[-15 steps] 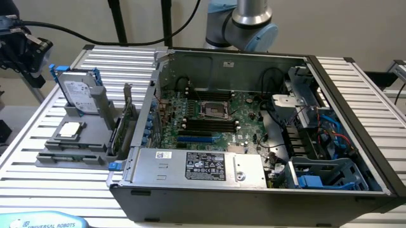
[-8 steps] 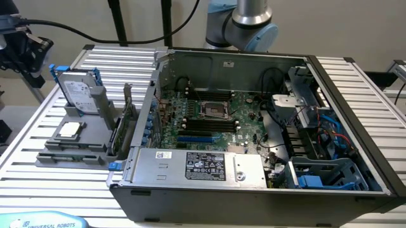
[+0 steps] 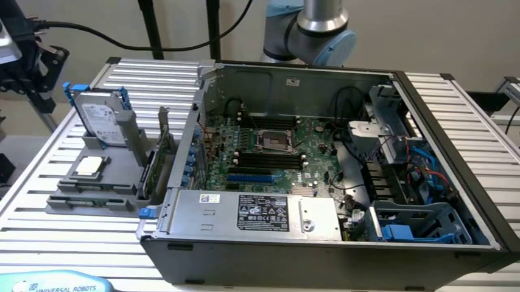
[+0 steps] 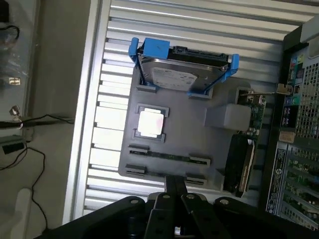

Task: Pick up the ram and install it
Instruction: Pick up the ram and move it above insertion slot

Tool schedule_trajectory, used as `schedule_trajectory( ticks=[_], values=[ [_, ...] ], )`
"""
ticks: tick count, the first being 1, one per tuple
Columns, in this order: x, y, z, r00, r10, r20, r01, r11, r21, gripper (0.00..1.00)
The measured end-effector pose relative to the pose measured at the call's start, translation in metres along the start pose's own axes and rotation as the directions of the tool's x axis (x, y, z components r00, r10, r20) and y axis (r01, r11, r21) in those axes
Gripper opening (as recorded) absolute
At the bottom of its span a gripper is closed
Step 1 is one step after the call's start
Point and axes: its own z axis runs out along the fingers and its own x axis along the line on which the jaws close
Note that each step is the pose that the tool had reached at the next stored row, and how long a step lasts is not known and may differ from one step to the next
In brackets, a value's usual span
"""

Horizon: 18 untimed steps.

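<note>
looks like it's working on the pickup step: fingers (image 4: 172,186) are pressed together and hovering near the ram (image 4: 168,155) lying in the gray tray (image 4: 189,135), so i'm guessing they're needing to spread first

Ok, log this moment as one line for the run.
gripper: jaws shut, empty, above gray tray | ram: lying in tray, untouched | computer case: open

The exterior view looks down at an angle from above one side of the open case (image 3: 325,255) and takes in much of the table (image 3: 463,115). The wrist view faces down, nearer, over the tray (image 4: 199,144), with the pincer (image 4: 174,191) in the foreground. Both views share the tray, the drive (image 4: 174,74) and the case's side.
</note>
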Motion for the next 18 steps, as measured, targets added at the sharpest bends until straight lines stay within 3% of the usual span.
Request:
schedule_trajectory(
  ticks=[5, 9, 13, 18],
  values=[
    [0.0, 0.0, 0.0004, 0.9961, -0.088, -0.0073, 0.088, 0.9961, 0.0007, 0.11],
    [0.0, 0.0, 0.0007, 0.9868, -0.162, -0.0125, 0.162, 0.9869, 0.0006, 0.11],
    [0.0, 0.0, 0.0009, 0.9726, -0.232, -0.0175, 0.232, 0.9727, 0.0, 0.11],
    [0.0, -0.0001, 0.0013, 0.9474, -0.319, -0.0235, 0.319, 0.9477, -0.0013, 0.11]
  ],
)
